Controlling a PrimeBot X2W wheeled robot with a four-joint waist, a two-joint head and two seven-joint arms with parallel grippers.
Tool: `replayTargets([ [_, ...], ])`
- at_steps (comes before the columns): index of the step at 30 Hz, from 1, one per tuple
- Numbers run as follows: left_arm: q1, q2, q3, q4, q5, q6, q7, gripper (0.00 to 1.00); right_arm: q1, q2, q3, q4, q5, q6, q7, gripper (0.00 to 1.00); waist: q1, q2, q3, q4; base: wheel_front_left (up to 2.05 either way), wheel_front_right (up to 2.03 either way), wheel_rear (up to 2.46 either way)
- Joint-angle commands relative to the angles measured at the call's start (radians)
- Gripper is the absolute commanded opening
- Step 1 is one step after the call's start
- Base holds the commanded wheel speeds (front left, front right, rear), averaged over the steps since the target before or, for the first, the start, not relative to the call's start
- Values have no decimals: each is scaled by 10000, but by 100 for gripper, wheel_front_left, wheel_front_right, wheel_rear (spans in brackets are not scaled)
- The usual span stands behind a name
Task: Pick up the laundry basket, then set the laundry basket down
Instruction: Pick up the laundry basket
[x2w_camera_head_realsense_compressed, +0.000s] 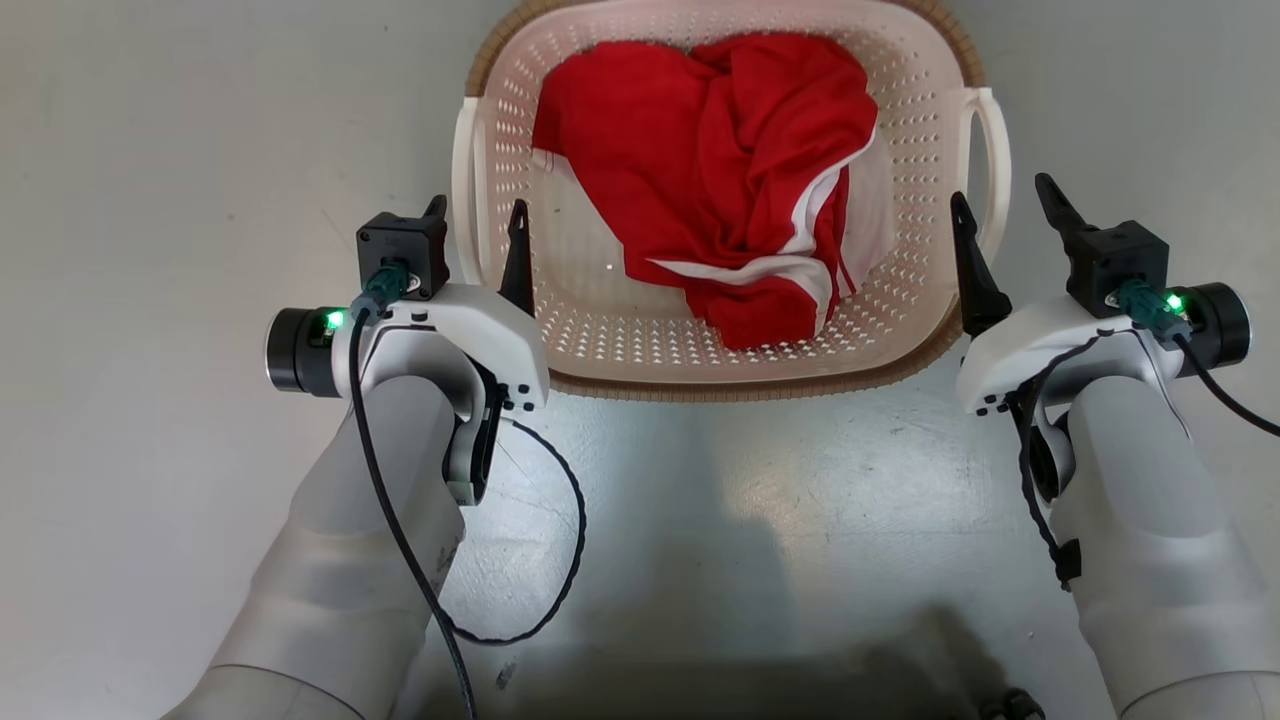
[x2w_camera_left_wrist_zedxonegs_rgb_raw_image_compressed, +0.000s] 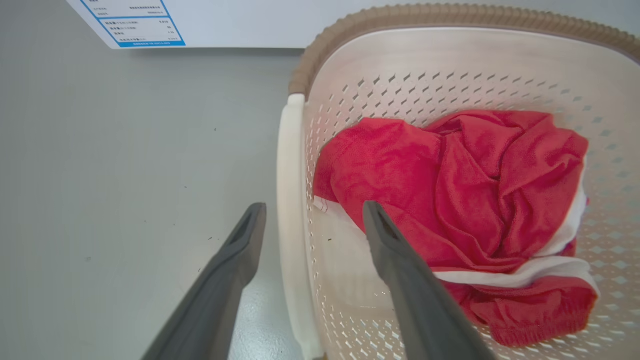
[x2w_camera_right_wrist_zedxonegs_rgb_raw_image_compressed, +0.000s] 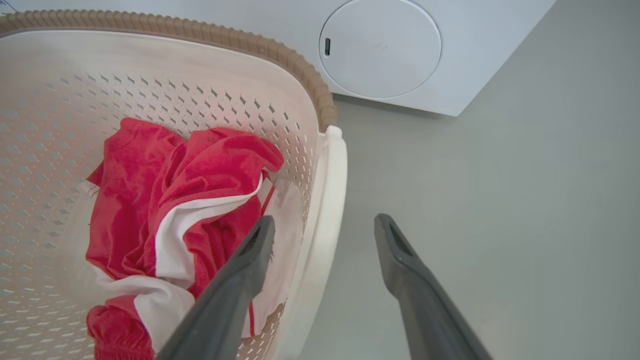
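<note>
The laundry basket (x2w_camera_head_realsense_compressed: 600, 330) is cream-white and perforated with a brown rim, and stands on the grey floor ahead of me with red and white cloth (x2w_camera_head_realsense_compressed: 720, 180) inside. My left gripper (x2w_camera_head_realsense_compressed: 477, 215) is open and straddles the basket's left white loop handle (x2w_camera_left_wrist_zedxonegs_rgb_raw_image_compressed: 292, 210), one finger outside and one over the basket's inside. My right gripper (x2w_camera_head_realsense_compressed: 1003, 205) is open too, astride the right loop handle (x2w_camera_right_wrist_zedxonegs_rgb_raw_image_compressed: 327, 220) in the same way. Neither pair of fingers presses on a handle. The basket (x2w_camera_left_wrist_zedxonegs_rgb_raw_image_compressed: 450, 55) rests flat.
A white washing machine (x2w_camera_right_wrist_zedxonegs_rgb_raw_image_compressed: 450, 55) with a round door stands just beyond the basket, a blue-printed label (x2w_camera_left_wrist_zedxonegs_rgb_raw_image_compressed: 135, 25) on its front. Bare grey floor (x2w_camera_head_realsense_compressed: 750, 520) lies around the basket and between my forearms. A loose black cable (x2w_camera_head_realsense_compressed: 560, 540) hangs from my left wrist.
</note>
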Motion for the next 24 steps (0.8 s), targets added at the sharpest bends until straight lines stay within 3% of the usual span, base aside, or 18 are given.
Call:
replayTargets([
  [1,-18,181,214,-101,98,14,-61,100,131,80,229,-114,-115,60,-138,100,0,0,150,-16,0,0,0],
  [24,-263,181,-307,-163,-41,257,-61,100,-447,80,796,640,322,60,-138,100,-1,0,599,-90,0,0,0],
])
